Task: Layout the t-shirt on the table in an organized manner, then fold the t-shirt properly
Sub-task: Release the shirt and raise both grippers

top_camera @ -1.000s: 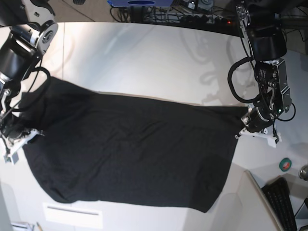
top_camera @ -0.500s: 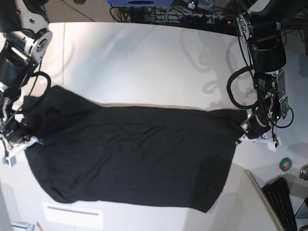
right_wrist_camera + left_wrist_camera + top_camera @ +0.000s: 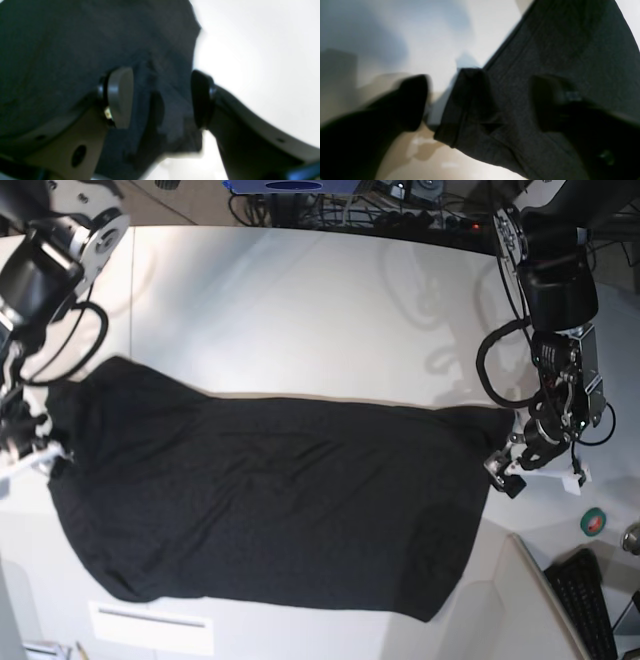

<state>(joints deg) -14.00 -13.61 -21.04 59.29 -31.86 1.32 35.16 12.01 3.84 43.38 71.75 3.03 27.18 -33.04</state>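
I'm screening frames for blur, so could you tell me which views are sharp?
Base view: sharp, the t-shirt flat on the table, with arm shadows. Left wrist view: soft, fingers smeared. Right wrist view: out of focus, the bare tabletop washed out to white.

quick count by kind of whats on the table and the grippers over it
t-shirt: 1
table: 1
grippers: 2, left gripper and right gripper, both with jaws open over the shirt's ends
roll of tape: 1
keyboard: 1
total: 6
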